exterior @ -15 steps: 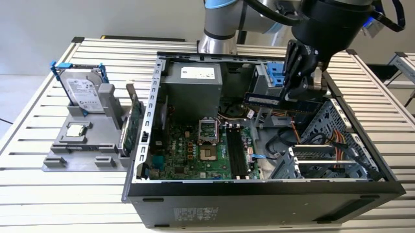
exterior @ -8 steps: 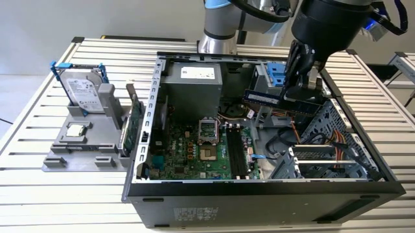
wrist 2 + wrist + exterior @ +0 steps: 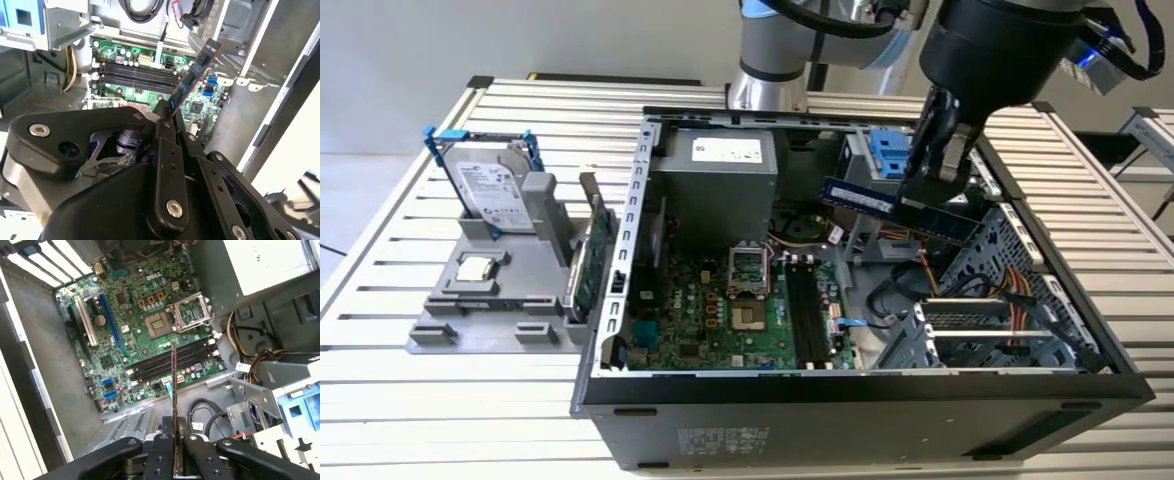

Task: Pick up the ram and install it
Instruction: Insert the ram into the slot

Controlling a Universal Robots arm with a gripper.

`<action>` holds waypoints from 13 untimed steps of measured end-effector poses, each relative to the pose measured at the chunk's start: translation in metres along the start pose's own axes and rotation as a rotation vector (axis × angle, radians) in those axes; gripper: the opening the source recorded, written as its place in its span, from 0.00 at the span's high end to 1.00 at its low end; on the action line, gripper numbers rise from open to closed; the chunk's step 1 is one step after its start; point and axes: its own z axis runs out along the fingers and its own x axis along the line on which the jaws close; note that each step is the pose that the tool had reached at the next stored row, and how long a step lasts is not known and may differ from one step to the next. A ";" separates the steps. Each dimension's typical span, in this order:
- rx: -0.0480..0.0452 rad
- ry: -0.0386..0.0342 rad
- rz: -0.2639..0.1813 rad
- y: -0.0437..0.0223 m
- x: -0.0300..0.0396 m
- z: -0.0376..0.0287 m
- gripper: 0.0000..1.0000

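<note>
The jaws are clamped on the middle of the ram [image 3: 874, 200], holding it on edge in the air inside the open computer case [image 3: 854, 395], above the memory slots [image 3: 150, 366]; it looks light, stiff and fragile, best pinched by its flat faces.

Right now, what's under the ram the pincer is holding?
In the first wrist view, the green motherboard and its black memory slots lie below the ram, inside the open case. The pincer covers the ram's gripped middle.
</note>
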 end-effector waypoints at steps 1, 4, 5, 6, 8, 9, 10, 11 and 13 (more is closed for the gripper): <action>-0.0005 -0.0006 0.016 0.0000 0.0000 0.0000 1.00; -0.0020 -0.0021 0.068 0.0000 0.0000 0.0000 1.00; -0.0025 -0.0026 0.084 0.0000 0.0000 0.0000 1.00; -0.0030 -0.0032 0.102 0.0000 0.0000 0.0001 1.00; -0.0040 -0.0042 0.136 0.0000 0.0000 0.0001 1.00; -0.0044 -0.0047 0.153 0.0000 0.0000 0.0001 1.00; -0.0049 -0.0052 0.170 0.0000 0.0000 0.0001 1.00; -0.0054 -0.0057 0.187 0.0000 0.0000 0.0001 1.00; -0.0064 -0.0068 0.221 0.0000 0.0000 0.0001 1.00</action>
